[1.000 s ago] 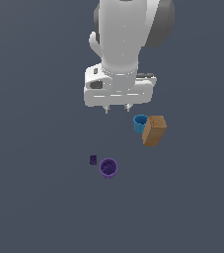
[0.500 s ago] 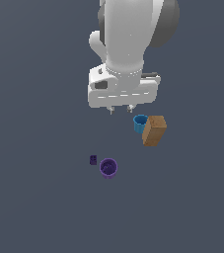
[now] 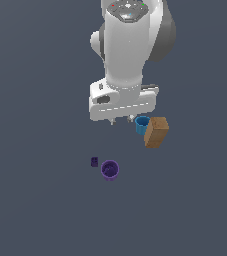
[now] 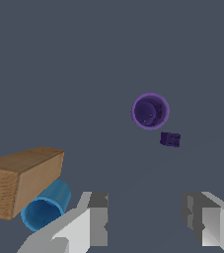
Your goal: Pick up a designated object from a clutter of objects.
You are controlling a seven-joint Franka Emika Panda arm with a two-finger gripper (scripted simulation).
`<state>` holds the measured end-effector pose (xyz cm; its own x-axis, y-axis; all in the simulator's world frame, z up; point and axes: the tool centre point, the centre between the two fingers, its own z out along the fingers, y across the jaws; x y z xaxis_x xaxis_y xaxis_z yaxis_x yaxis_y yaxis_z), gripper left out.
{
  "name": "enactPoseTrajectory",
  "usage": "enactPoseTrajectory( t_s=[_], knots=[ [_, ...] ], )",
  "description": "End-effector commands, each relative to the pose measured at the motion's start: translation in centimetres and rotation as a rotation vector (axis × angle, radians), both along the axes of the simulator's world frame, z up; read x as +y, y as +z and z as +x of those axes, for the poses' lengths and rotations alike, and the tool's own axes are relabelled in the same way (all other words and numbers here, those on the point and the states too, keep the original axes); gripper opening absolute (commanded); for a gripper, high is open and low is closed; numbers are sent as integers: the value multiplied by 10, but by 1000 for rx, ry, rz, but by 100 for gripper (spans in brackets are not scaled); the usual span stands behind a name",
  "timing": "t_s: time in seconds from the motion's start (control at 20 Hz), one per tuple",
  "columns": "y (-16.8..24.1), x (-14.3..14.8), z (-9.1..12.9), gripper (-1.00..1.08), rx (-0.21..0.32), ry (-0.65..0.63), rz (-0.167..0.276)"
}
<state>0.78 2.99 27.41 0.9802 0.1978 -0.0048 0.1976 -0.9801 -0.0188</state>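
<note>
The purple cup [image 3: 109, 169] stands upright on the grey floor, its round rim facing up; the wrist view shows its open mouth [image 4: 150, 111]. My gripper [image 3: 121, 120] hangs open well above the floor, apart from the cup and closer to the blue cup. In the wrist view the gripper [image 4: 148, 222] holds nothing between its two grey fingers. A tiny dark purple cube [image 3: 94, 161] sits just beside the purple cup, seen also in the wrist view [image 4: 170, 139].
A small blue cup [image 3: 142, 124] stands against a brown rectangular block [image 3: 156, 132], toward the exterior view's right of my gripper. In the wrist view the blue cup [image 4: 46, 206] stands upright beside the block [image 4: 19, 179].
The arm has shifted slightly lower and toward the exterior view's right. The objects have not moved.
</note>
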Motion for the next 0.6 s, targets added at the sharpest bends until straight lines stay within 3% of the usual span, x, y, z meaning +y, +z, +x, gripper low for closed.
enactPoseTrajectory(
  t_s=[0.0, 0.55],
  knots=[
    [-12, -1, 6, 28, -18, 35, 3],
    [-78, -7, 35, 28, -127, 233, 13]
  ],
)
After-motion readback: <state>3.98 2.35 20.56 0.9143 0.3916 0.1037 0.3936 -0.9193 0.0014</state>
